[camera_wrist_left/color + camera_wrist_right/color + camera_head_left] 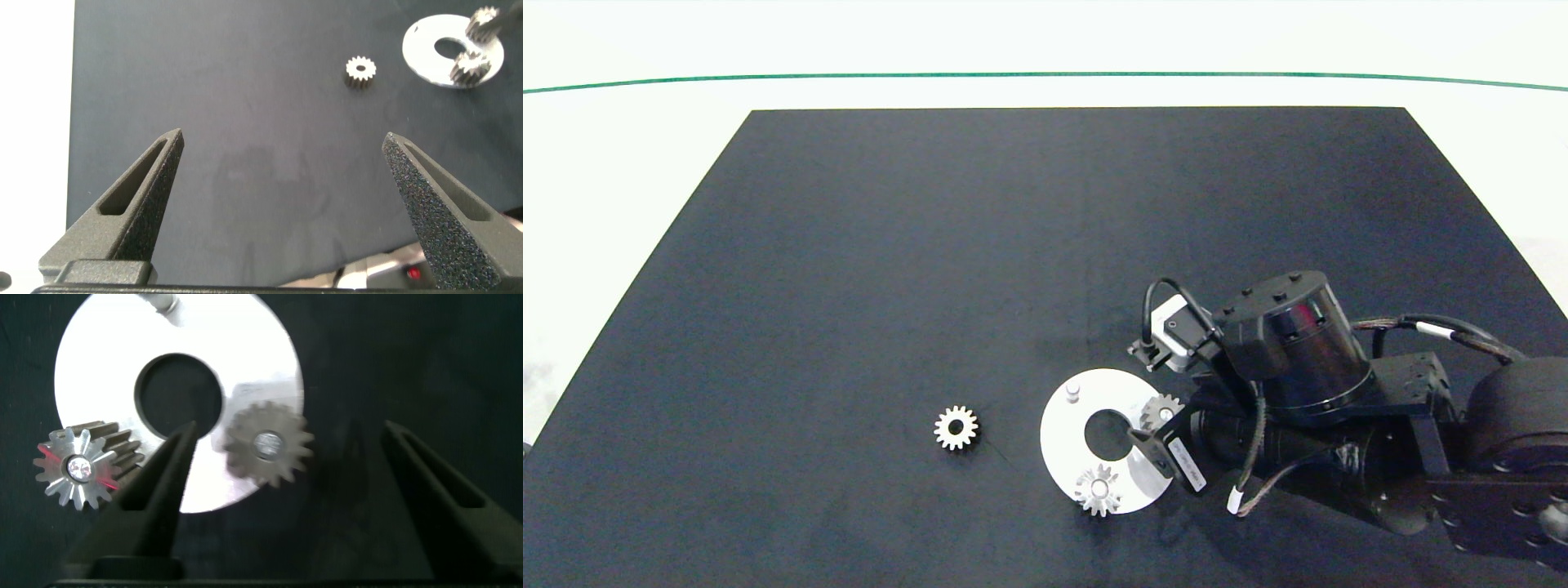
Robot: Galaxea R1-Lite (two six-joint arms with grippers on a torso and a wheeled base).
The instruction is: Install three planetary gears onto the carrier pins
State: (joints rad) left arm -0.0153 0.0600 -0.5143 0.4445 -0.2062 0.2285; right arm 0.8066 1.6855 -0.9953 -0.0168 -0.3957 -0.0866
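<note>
The white carrier disc (pixel 1062 437) lies at the mat's front middle. One planetary gear (pixel 1098 490) sits on its near pin and a second gear (pixel 1161 411) on its right pin. The third carrier pin (pixel 1072 390) stands bare. A third gear (pixel 956 427) lies loose on the mat, left of the disc. My right gripper (pixel 1158 426) is open and low over the disc. In the right wrist view its fingers (pixel 163 490) straddle the second gear (pixel 268 445) without touching it. My left gripper (pixel 283 137) is open over bare mat, far from the loose gear (pixel 359 70).
A black mat (pixel 931 245) covers the table, with a white surface around it. The right arm's bulky wrist and cables (pixel 1290 351) hang over the mat's front right corner, just beside the disc.
</note>
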